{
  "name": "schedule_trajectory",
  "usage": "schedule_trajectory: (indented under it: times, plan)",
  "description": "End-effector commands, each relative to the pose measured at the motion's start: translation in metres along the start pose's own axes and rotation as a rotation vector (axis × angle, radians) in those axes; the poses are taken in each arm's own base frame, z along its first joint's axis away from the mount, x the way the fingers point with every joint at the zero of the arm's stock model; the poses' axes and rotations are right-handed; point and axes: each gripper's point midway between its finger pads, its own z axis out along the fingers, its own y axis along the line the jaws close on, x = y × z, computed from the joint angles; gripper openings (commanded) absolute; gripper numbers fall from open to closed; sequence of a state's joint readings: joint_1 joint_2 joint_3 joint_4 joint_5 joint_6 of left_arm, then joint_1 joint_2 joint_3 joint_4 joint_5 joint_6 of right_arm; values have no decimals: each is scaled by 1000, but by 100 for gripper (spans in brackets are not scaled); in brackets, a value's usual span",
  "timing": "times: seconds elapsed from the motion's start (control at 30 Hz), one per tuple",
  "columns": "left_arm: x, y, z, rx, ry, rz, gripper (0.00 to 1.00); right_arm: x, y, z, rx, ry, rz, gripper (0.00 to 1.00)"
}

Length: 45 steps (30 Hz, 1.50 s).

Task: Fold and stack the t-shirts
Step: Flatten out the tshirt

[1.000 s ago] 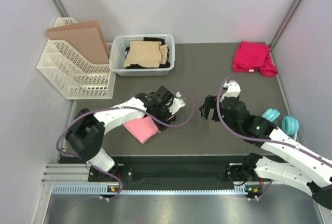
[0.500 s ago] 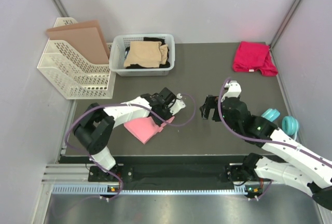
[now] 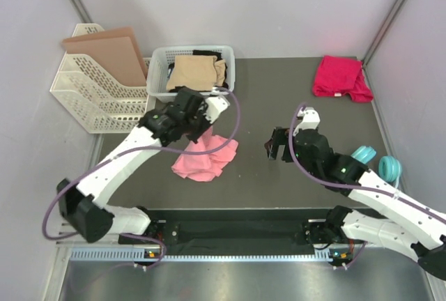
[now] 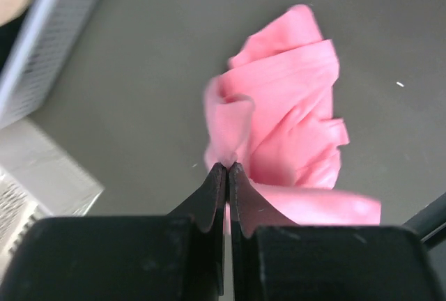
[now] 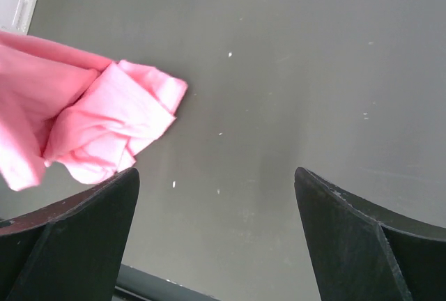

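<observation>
The light pink t-shirt (image 3: pixel 206 159) hangs loosely bunched, its lower part lying on the dark mat. My left gripper (image 3: pixel 195 130) is shut on its top edge, and in the left wrist view a fold of the pink t-shirt (image 4: pixel 286 106) is pinched between the closed tips of the left gripper (image 4: pixel 228 167). My right gripper (image 3: pixel 277 146) hovers open to the right of the shirt with nothing in it. The right wrist view shows the pink t-shirt (image 5: pixel 104 123) ahead and left of the right gripper (image 5: pixel 216 196). A magenta-red t-shirt (image 3: pixel 340 76) lies at the back right.
A white basket (image 3: pixel 159 71) behind the left gripper holds a tan t-shirt (image 3: pixel 196 72) on a black one (image 3: pixel 209 54). A white file rack (image 3: pixel 97 99) with a brown folder (image 3: pixel 115 53) stands at the back left. A teal headband (image 3: pixel 380 161) lies by the right arm.
My left gripper closed on the pink t-shirt and rose back toward the basket, pulling the folded shirt up and open. The right arm has barely moved.
</observation>
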<state>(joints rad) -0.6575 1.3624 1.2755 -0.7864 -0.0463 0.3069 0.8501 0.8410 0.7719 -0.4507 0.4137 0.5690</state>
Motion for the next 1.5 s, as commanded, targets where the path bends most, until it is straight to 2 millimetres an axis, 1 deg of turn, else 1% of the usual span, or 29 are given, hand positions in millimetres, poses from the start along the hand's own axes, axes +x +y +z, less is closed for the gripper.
schedule_trajectory:
  times: [0.0, 0.03, 0.1, 0.13, 0.2, 0.23, 0.27, 0.3, 0.33, 0.37, 0.4, 0.43, 0.47, 0.5, 0.53, 0.57, 0.63, 0.67, 0.7, 0.73, 0.77, 0.8, 0.83, 0.87, 0.9, 0.97, 1.03, 1.17, 1.47]
  plan:
    - [29, 18, -42, -54, 32, 14, 4, 0, 20, 13, -63, -3, 5, 93]
    - [38, 26, -45, -77, 44, -5, 4, 9, 24, 20, -74, 31, -7, 93]
    - [55, 34, -52, -109, 58, 2, 4, 12, 32, 30, -87, 50, -8, 93]
    - [64, 44, -55, -134, 70, -16, 3, 27, 35, 40, -85, 105, -24, 93]
    - [77, 51, -57, -155, 83, -9, 3, 30, 43, 52, -94, 128, -30, 92]
    - [83, 57, -58, -169, 93, -23, 2, 46, 46, 64, -97, 183, -49, 92]
    - [88, 58, -58, -172, 101, -23, 2, 44, 53, 70, -113, 181, -46, 92]
    - [89, 61, -59, -179, 100, -19, 2, 48, 57, 76, -122, 195, -49, 92]
    - [91, 62, -59, -180, 102, -27, 2, 59, 57, 86, -111, 228, -68, 92]
    - [90, 63, -60, -181, 98, -30, 2, 55, 65, 93, -125, 220, -68, 92]
    - [91, 63, -60, -180, 101, -32, 2, 56, 66, 99, -119, 225, -82, 92]
    - [90, 63, -60, -175, 96, -35, 2, 65, 65, 109, -107, 251, -97, 92]
    - [89, 63, -60, -175, 92, -36, 1, 58, 73, 114, -115, 241, -98, 92]
    - [89, 63, -59, -176, 94, -39, 1, 58, 76, 119, -122, 246, -107, 92]
    - [89, 63, -59, -175, 94, -40, 1, 65, 77, 127, -117, 267, -117, 91]
    - [91, 63, -58, -174, 100, -40, 2, 57, 85, 132, -131, 254, -113, 91]
    - [95, 63, -57, -174, 107, -42, 1, 65, 89, 144, -134, 277, -123, 91]
    - [96, 63, -55, -174, 109, -39, 1, 57, 96, 149, -144, 267, -119, 91]
    - [97, 63, -55, -175, 109, -39, 1, 65, 97, 156, -142, 288, -120, 90]
    - [100, 64, -54, -177, 114, -43, 1, 65, 98, 160, -143, 290, -117, 90]
    - [100, 64, -54, -177, 111, -41, 1, 58, 102, 165, -151, 282, -105, 88]
    - [101, 64, -54, -176, 114, -42, 1, 67, 102, 171, -152, 307, -101, 87]
    - [103, 65, -54, -179, 118, -44, 1, 65, 105, 174, -157, 306, -95, 85]
    - [103, 66, -55, -182, 115, -43, 1, 65, 103, 177, -153, 311, -87, 81]
    - [105, 66, -54, -182, 117, -45, 1, 70, 101, 181, -150, 326, -81, 79]
    - [108, 67, -54, -184, 122, -46, 1, 71, 94, 186, -137, 332, -63, 77]
    - [111, 68, -53, -182, 124, -53, 1, 74, 87, 188, -140, 340, -36, 76]
    - [112, 68, -51, -174, 122, -61, 1, 73, 73, 193, -131, 342, 8, 76]
    - [111, 68, -49, -169, 118, -73, 0, 82, 79, 204, -177, 389, 43, 70]
